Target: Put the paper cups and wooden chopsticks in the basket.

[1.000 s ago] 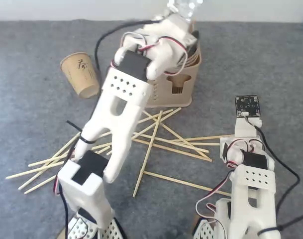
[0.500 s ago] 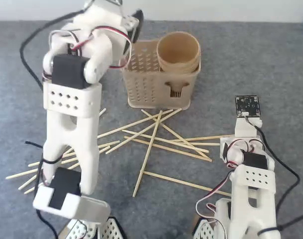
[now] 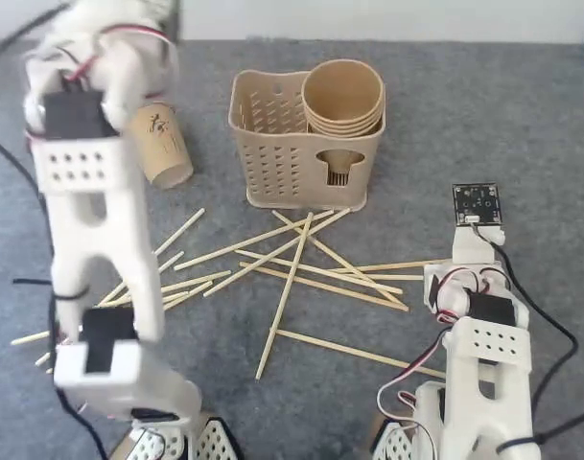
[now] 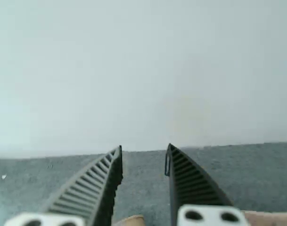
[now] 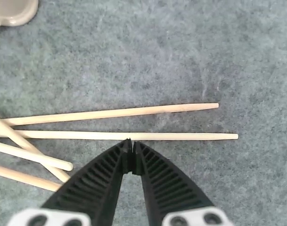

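One paper cup (image 3: 163, 146) lies on its side on the grey tabletop (image 3: 483, 115), left of the basket (image 3: 272, 144), and its left edge is cut off behind the left arm (image 3: 90, 220). The top of that arm is a blur against the frame's upper left corner. The arm stands tall over the left side of the tabletop and covers the ends of several chopsticks (image 3: 359, 354), which lie scattered in front of the basket. In the left wrist view the left gripper (image 4: 143, 149) is held level with its jaws apart and nothing between them, facing the pale wall (image 4: 143, 70). A tan sliver at the frame's edge is too small to identify. Stacked cups (image 3: 342, 91) sit in the basket's right end. The right arm (image 3: 488, 335) is folded low at the near right. The right gripper (image 5: 132, 142) points down with its jaws closed on nothing, the tips just beside one chopstick (image 5: 181, 136). A basket corner (image 5: 11, 9) is cropped in the right wrist view.
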`<state>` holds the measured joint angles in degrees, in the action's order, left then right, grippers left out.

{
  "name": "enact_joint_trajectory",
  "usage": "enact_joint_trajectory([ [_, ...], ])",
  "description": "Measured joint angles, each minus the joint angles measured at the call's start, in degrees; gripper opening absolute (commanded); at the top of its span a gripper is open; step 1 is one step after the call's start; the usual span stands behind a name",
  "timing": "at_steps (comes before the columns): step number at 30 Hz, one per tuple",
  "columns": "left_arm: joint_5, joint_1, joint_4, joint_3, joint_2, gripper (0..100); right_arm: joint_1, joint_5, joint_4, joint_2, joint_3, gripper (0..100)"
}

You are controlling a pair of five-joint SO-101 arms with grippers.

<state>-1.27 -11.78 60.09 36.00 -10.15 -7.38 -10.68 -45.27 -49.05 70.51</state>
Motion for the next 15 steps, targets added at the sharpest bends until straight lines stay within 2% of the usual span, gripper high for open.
enact_joint_trajectory([
  [3,1.1,-3.4,-4.3,1.1,-8.1,14,0.0,0.0,0.0,0.0,0.0,0.8],
  [8,4.2,-5.5,-9.8,7.6,-22.9,14,0.0,0.0,0.0,0.0,0.1,0.8],
  [15,5.0,-5.9,-10.5,22.2,-43.2,14,0.0,0.0,0.9,-0.5,2.0,0.8],
])
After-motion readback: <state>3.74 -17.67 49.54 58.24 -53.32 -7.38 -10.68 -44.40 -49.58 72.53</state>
